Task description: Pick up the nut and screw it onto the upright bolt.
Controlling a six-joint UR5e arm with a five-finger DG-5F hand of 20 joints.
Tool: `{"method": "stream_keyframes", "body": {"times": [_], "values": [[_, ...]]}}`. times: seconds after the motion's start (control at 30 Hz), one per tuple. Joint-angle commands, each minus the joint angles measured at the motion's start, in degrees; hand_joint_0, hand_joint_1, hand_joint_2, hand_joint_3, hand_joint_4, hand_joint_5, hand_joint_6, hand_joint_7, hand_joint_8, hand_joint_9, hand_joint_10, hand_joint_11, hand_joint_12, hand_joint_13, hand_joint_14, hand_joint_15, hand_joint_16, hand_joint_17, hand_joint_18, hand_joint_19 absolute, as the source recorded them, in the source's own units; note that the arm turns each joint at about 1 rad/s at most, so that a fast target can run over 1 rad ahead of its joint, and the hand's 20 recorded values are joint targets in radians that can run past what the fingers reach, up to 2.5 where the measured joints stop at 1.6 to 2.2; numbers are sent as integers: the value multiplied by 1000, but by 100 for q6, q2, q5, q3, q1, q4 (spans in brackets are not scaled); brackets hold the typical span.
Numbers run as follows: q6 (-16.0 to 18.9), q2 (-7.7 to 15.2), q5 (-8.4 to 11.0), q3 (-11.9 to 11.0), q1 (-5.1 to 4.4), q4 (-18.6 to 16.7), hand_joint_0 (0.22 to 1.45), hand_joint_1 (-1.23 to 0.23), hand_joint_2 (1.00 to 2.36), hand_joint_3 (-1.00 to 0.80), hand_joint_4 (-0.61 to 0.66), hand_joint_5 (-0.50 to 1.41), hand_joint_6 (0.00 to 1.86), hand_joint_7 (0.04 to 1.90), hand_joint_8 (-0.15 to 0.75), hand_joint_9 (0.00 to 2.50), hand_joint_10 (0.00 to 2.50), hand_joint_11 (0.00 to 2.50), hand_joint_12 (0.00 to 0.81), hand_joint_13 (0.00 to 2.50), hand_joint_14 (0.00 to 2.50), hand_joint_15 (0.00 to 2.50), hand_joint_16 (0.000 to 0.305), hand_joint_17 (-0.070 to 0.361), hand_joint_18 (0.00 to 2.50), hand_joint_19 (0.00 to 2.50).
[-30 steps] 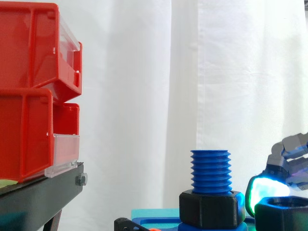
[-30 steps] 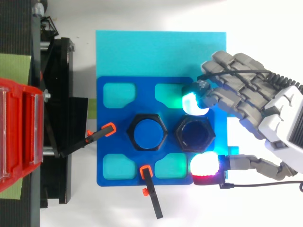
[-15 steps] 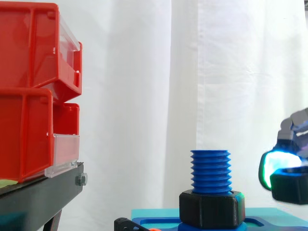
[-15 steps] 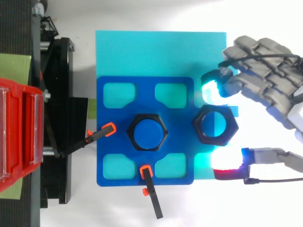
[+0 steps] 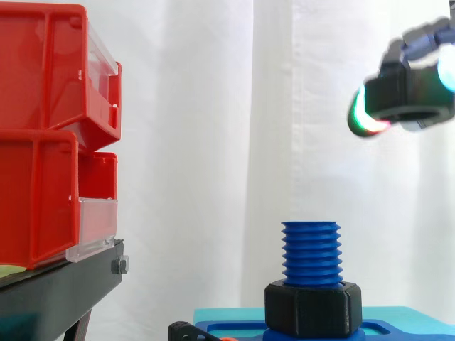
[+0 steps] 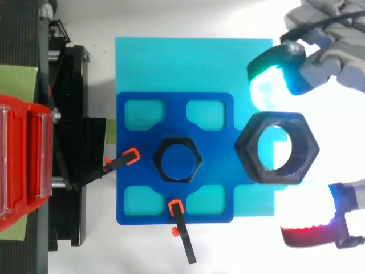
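In the side view the bolt (image 5: 311, 254) is seen upright at the lower middle of the frame, with a second black nut (image 5: 311, 309) seated at its base. The nut (image 5: 412, 91) to be fitted is held well above the bolt and to the right, at the upper right of the frame, pinched level between the glowing pads of the hand (image 6: 328, 71). It is seen as a black six-sided ring, its wide bore set vertical, parallel to the bolt.

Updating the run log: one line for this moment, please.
hand: pinching nut | nut: higher than bolt, off to one side | bolt: upright, top free
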State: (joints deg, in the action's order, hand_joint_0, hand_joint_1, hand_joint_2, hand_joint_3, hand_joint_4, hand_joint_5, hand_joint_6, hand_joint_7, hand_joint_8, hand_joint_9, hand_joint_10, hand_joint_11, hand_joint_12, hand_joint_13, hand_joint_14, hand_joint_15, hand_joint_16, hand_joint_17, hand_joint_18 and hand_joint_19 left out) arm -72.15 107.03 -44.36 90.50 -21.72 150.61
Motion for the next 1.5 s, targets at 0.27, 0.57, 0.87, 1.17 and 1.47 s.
{"method": "stream_keyframes", "body": {"times": [0.27, 0.57, 0.87, 1.17, 1.47], "values": [[746, 574, -1602, -489, 458, -278, 523, -663, 1000, -500, 236, -194, 503, 1137, 298, 412, 2, 49, 346, 334, 0, 0, 55, 123, 375, 0], [1388, 881, -2103, -542, 687, -339, 523, -660, 1000, -500, 232, -195, 503, 1135, 299, 416, 0, 51, 346, 341, 0, 0, 55, 123, 382, 0], [1792, 1162, -2498, -542, 889, -366, 523, -658, 1000, -500, 238, -195, 503, 1129, 301, 426, 0, 50, 343, 349, 0, 0, 55, 123, 414, 0], [1757, 1268, -2753, -542, 1091, -410, 523, -655, 1000, -500, 234, -195, 503, 1125, 301, 429, 0, 48, 343, 363, 0, 0, 54, 122, 428, 12], [1713, 1268, -2867, -533, 1197, -348, 525, -651, 1000, -500, 239, -195, 503, 1121, 300, 440, 0, 53, 341, 377, 0, 0, 54, 122, 430, 12]]}}
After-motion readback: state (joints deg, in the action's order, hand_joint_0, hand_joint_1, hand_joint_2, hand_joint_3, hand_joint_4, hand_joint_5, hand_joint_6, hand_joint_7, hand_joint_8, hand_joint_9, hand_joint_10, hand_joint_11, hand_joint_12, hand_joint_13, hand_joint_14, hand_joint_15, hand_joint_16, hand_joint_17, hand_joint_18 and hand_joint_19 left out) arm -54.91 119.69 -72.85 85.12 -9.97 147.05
